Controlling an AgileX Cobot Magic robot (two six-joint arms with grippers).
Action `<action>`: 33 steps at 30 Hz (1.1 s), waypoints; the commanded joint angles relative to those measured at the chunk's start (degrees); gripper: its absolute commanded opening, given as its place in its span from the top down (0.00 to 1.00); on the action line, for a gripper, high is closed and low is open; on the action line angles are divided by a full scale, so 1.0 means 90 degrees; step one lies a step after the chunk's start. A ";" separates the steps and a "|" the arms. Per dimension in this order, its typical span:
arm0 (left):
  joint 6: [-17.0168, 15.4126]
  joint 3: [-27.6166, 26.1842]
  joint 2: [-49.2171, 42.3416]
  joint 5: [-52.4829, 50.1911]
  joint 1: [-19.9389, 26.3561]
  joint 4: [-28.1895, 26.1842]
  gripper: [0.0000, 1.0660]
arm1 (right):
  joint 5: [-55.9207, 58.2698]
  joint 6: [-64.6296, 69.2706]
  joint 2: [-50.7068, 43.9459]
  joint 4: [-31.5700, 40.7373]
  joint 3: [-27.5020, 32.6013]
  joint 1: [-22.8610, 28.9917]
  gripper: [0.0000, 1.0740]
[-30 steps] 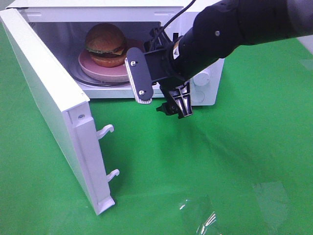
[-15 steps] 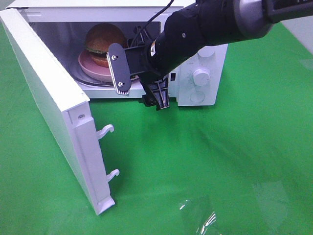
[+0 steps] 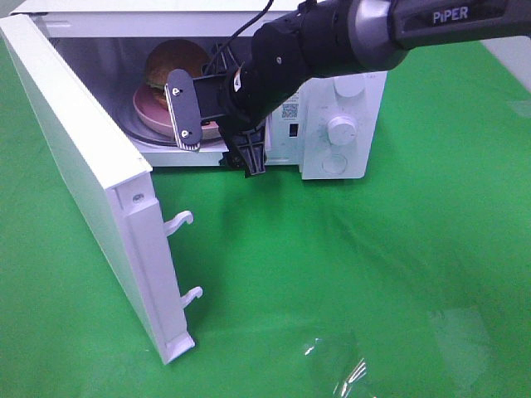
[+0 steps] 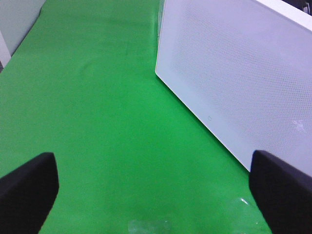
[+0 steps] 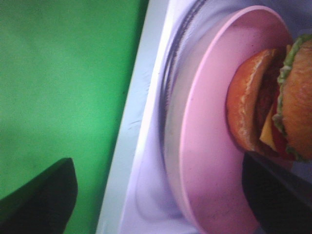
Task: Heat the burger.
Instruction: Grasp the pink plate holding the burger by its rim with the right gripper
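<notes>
The microwave (image 3: pixel 332 124) stands open, and inside it the burger (image 3: pixel 170 66) sits on a pink plate (image 3: pixel 149 112) over the glass turntable (image 5: pixel 170 122). The right gripper (image 3: pixel 217 137) hangs at the cavity mouth, fingers spread, holding nothing, with the burger just beyond it. The swung-out door (image 3: pixel 91 182) stands beside it. The left gripper (image 4: pixel 156 187) is spread above green cloth (image 3: pixel 373 274).

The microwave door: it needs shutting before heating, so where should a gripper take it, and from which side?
Push the microwave door rather than pinch it: it is a broad flat panel swung wide open. Press its outer face near the latch-hook edge, farthest from the hinge, probably with the left gripper.
</notes>
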 commanded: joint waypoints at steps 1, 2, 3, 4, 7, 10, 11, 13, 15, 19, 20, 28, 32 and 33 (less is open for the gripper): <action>-0.0006 0.0019 -0.0038 -0.0045 0.0013 -0.0025 0.07 | 0.0102 0.0274 0.0318 -0.0006 -0.0477 0.0000 0.18; -0.0006 0.0019 -0.0038 -0.0045 0.0013 -0.0025 0.07 | 0.0102 0.0274 0.0318 -0.0006 -0.0477 0.0000 0.18; -0.0006 0.0019 -0.0038 -0.0045 0.0013 -0.0025 0.07 | 0.0102 0.0280 0.0395 -0.0006 -0.0579 -0.0006 0.18; -0.0006 0.0019 -0.0038 -0.0045 0.0013 -0.0025 0.07 | 0.0102 0.0280 0.0535 -0.0006 -0.0751 -0.0064 0.19; -0.0006 0.0019 -0.0038 -0.0045 0.0013 -0.0025 0.07 | 0.0102 0.0280 0.0649 -0.0006 -0.0923 -0.0070 0.19; -0.0006 0.0019 -0.0038 -0.0045 0.0013 -0.0025 0.07 | 0.0191 0.0280 0.0796 -0.0006 -0.1133 -0.0076 0.19; -0.0006 0.0019 -0.0038 -0.0045 0.0013 -0.0019 0.07 | 0.0236 0.0318 0.0904 -0.0006 -0.1280 -0.0076 0.20; -0.0006 0.0019 -0.0038 -0.0045 0.0013 -0.0019 0.07 | 0.0229 0.0395 0.0993 0.0006 -0.1401 -0.0076 0.20; -0.0006 0.0019 -0.0038 -0.0045 0.0013 -0.0013 0.07 | 0.0229 0.0439 0.1019 0.0025 -0.1451 -0.0076 0.21; -0.0006 0.0019 -0.0038 -0.0045 0.0013 -0.0006 0.07 | 0.0210 0.0497 0.1140 0.0057 -0.1553 -0.0076 0.23; -0.0006 0.0019 -0.0038 -0.0045 0.0013 -0.0006 0.07 | 0.0153 0.0497 0.1203 0.0108 -0.1566 -0.0076 0.27; -0.0006 0.0019 -0.0038 -0.0045 0.0013 -0.0006 0.07 | 0.0038 0.0490 0.1413 0.0573 -0.1566 -0.0057 0.40; -0.0006 0.0019 -0.0038 -0.0045 0.0013 -0.0006 0.07 | 0.0089 0.0490 0.1381 0.0573 -0.1566 -0.0057 0.70; -0.0006 0.0019 -0.0038 -0.0045 0.0013 -0.0006 0.07 | 0.0089 0.0490 0.1381 0.0573 -0.1566 -0.0057 0.70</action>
